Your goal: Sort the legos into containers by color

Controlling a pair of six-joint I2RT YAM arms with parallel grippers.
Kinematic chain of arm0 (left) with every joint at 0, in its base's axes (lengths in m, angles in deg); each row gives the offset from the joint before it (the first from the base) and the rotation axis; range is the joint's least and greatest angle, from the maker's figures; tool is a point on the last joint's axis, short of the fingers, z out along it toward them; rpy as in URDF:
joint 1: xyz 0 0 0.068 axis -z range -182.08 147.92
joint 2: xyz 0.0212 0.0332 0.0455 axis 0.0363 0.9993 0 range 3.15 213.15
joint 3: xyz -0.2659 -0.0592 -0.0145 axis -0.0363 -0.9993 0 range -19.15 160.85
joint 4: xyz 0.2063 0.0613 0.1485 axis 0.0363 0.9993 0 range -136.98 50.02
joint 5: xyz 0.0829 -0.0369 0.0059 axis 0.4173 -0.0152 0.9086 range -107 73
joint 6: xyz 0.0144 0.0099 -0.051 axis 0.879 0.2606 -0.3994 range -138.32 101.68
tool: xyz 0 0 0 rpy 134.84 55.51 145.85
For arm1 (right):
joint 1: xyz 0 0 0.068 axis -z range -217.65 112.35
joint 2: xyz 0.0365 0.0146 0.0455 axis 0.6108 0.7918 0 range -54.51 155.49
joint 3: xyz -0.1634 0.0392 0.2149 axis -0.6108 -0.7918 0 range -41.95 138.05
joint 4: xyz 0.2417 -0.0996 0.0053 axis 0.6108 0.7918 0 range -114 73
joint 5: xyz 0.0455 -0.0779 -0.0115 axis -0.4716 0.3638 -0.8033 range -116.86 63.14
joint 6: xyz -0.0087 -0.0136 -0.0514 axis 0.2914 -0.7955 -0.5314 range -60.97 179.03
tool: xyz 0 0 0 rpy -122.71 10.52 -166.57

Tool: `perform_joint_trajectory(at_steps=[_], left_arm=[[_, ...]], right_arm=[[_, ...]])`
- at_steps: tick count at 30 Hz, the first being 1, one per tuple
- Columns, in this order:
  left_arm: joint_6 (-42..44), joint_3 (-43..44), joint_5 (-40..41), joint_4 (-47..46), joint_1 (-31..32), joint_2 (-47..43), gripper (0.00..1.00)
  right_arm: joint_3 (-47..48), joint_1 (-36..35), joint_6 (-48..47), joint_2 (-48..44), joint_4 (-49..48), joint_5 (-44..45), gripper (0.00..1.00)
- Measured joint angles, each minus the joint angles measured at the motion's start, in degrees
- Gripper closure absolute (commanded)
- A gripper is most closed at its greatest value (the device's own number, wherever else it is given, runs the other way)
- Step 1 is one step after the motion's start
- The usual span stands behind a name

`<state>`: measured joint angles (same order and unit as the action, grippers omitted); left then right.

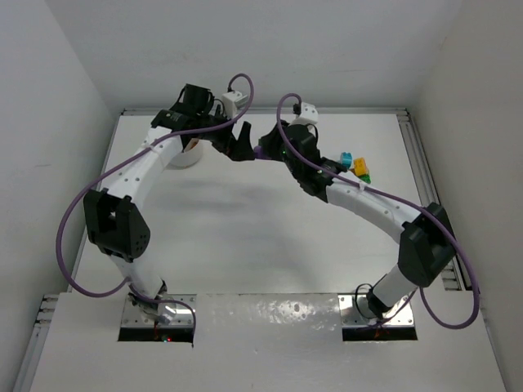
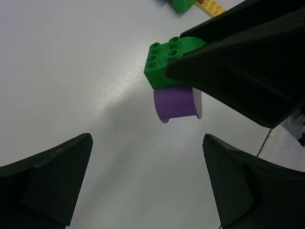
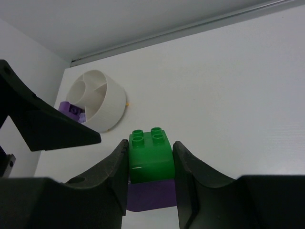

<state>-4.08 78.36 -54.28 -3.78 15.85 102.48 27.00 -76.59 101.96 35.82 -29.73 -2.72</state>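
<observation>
Right wrist: right gripper [image 3: 151, 145] pinches green brick [image 3: 150, 161], purple piece [image 3: 150, 196] beneath half hidden; left gripper [image 2: 147, 140] wide.

Your left hand [image 1: 240, 144] is wide open, fingers [image 2: 47, 186] splayed far apart with nothing between them. Your right hand [image 1: 265, 149] is clamped on a green lego [image 3: 150, 155], one finger on each side of it. Both arms reach forward and inward with elbows bowed outward. The two hands sit nearly tip to tip, the right fingers just beyond the left hand's fingers.
</observation>
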Motion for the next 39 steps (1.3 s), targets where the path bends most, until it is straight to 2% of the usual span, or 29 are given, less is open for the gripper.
perform_joint_trajectory(at_steps=[10, 16, 23, 26, 32, 35, 37, 39], left_arm=[[-4.1, -3.8, 1.3, -3.3, 1.4, 0.0, 0.04], [-7.9, -4.4, 3.1, -6.9, 1.5, 0.0, 0.16], [-11.3, -4.6, 3.1, -9.0, 1.5, 0.0, 0.13], [-13.5, -4.8, 2.7, -9.9, 1.5, 0.0, 0.24], [-18.9, -6.6, 0.8, -12.7, 1.5, 0.0, 0.33], [-19.7, -6.6, -0.6, -13.2, 1.5, 0.1, 0.52], [-19.7, -6.6, -1.8, -13.9, 1.5, 0.1, 0.59], [-19.8, -6.6, -2.5, -14.3, 1.6, 0.1, 0.61]], right_arm=[[4.9, -3.1, 2.4, 4.2, 0.0, 4.6, 1.0], [5.6, -3.3, 3.2, 4.4, -0.2, 6.5, 1.0], [5.6, -3.4, 5.9, 4.4, -0.1, 8.7, 1.0], [5.6, -3.4, 7.5, 4.4, -0.1, 9.5, 1.0], [5.6, -3.6, 9.8, 4.4, 0.3, 10.6, 1.0], [5.5, -3.7, 10.3, 4.4, 0.2, 10.4, 1.0], [5.0, -3.7, 10.4, 4.4, -0.2, 9.9, 1.0], [4.6, -3.8, 10.7, 4.4, -0.2, 9.7, 1.0]])
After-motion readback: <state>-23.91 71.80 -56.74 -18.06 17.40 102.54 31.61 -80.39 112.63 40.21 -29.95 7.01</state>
